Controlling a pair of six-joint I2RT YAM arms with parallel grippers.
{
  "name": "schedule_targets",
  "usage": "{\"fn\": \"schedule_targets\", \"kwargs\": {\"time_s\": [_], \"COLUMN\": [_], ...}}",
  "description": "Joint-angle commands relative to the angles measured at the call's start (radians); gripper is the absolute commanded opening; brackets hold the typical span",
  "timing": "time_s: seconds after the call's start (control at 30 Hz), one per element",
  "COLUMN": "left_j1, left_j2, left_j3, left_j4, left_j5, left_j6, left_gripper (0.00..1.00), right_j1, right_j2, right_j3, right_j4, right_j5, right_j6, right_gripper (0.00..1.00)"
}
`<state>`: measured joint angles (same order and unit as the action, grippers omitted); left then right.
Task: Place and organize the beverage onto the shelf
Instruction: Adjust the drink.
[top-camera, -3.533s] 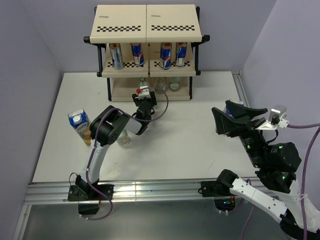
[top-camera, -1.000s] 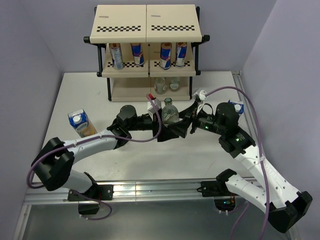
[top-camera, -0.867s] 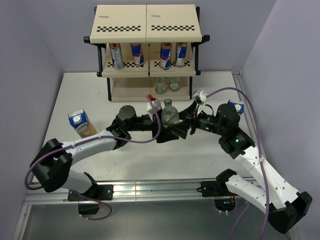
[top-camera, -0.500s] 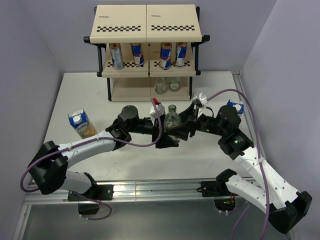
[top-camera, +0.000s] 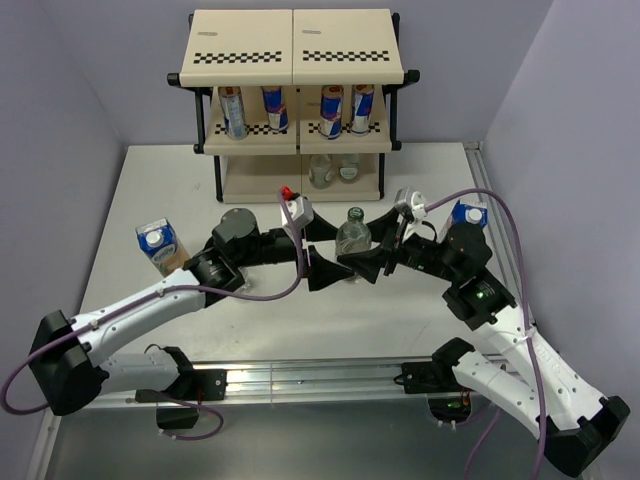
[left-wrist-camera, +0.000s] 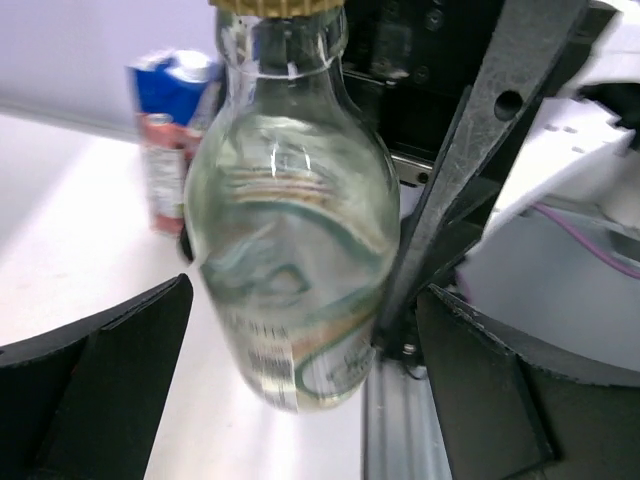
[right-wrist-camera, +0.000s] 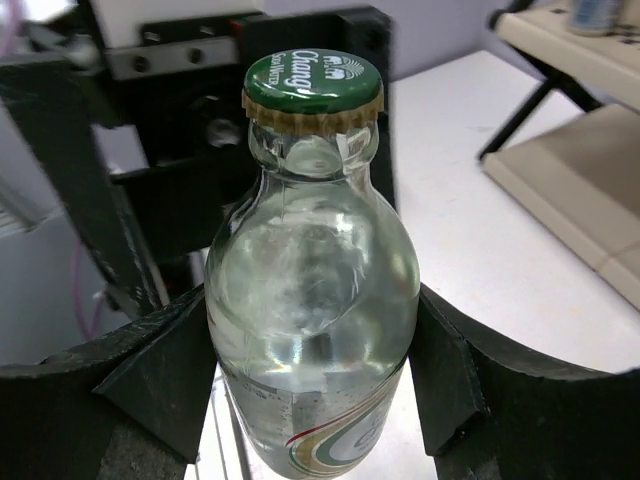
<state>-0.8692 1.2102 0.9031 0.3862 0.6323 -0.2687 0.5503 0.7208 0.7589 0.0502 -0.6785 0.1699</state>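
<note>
A small clear glass bottle (top-camera: 352, 236) with a green cap (right-wrist-camera: 312, 80) is seen near the middle of the white table (top-camera: 150, 200). It is in front of the shelf (top-camera: 295, 45) and well apart from it. The bottle is clamped at its belly by the right gripper (right-wrist-camera: 312, 300), whose two black fingers (right-wrist-camera: 165, 375) are pressed against opposite sides of the glass. The left gripper (left-wrist-camera: 305, 300) is placed around the same bottle from the other side. Its fingers are spread wide, and a gap is seen between each of them and the glass. The bottle is held roughly upright; its base is lifted clear of the table.

On the middle tier of the shelf, four slim silver, blue and red cans (top-camera: 232, 110) are lined up in a row. On the bottom tier, two more clear bottles (top-camera: 320, 172) are stood side by side, right of centre.

A yellow carton (top-camera: 160, 247) with a blue top is stood near the left edge of the table, beside the left arm. A second carton (top-camera: 468, 213), also blue-topped, is seen near the right edge, partly hidden behind the right arm.
</note>
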Motion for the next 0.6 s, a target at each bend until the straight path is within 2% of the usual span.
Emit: {"fn": "schedule_targets", "kwargs": {"time_s": [0.0, 0.1, 0.2, 0.33, 0.4, 0.57], "left_j1": [0.007, 0.007, 0.009, 0.009, 0.009, 0.009], "left_j2": [-0.086, -0.150, -0.172, -0.098, -0.063, -0.005], "left_j3": [0.017, 0.002, 0.034, 0.149, 0.192, 0.206], "left_j4": [-0.036, -0.033, -0.038, -0.067, -0.111, -0.073], "left_j5": [-0.212, -0.285, -0.298, -0.284, -0.264, -0.198], "left_j6": [0.066, 0.071, 0.069, 0.030, 0.013, -0.021], "left_gripper": [0.99, 0.99, 0.99, 0.99, 0.93, 0.82], "right_j1": [0.005, 0.005, 0.007, 0.011, 0.011, 0.013], "right_j2": [-0.026, -0.015, 0.003, -0.003, -0.009, 0.005], "right_j3": [0.033, 0.011, -0.018, -0.036, -0.032, -0.007], "right_j4": [0.053, 0.062, 0.099, 0.143, 0.154, 0.129], "right_j5": [0.108, 0.077, 0.013, -0.059, -0.056, -0.055], "right_j6": [-0.058, -0.076, -0.090, -0.080, -0.084, -0.089], "right_gripper": [0.00, 0.00, 0.00, 0.00, 0.00, 0.00]}}
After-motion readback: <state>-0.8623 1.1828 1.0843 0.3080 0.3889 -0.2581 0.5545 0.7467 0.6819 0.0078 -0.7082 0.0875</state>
